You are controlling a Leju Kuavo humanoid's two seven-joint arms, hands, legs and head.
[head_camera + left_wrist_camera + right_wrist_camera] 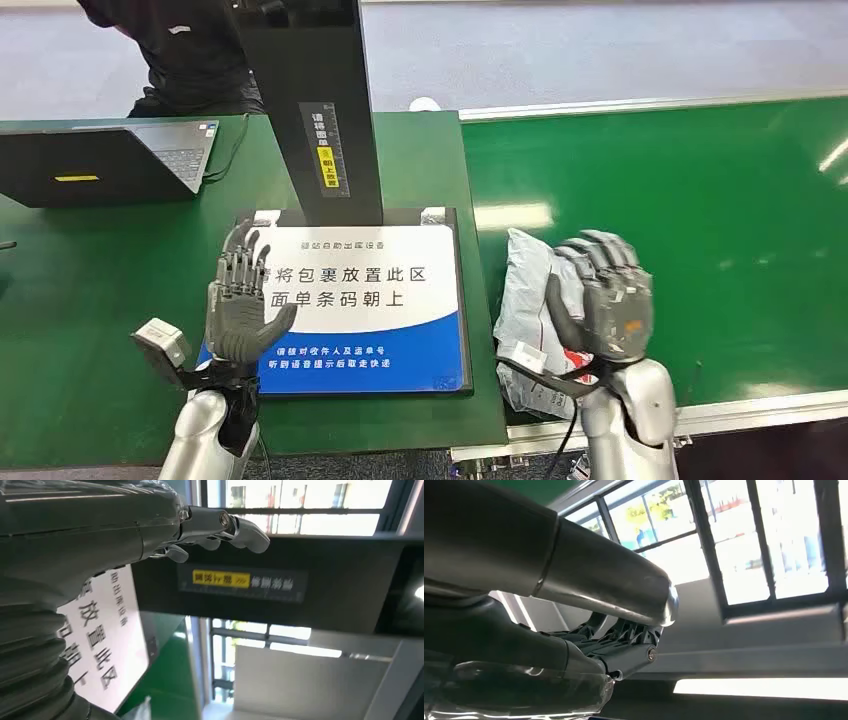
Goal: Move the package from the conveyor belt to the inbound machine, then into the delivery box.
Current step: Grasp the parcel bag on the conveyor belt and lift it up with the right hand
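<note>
Right hand open above the grey package on the conveyor belt, near its edge; no grip yet. Left hand flat, fingers spread, empty, above the inbound machine's pad. Risk: slick bag slides out mid-lift, or lands label-down.
</note>
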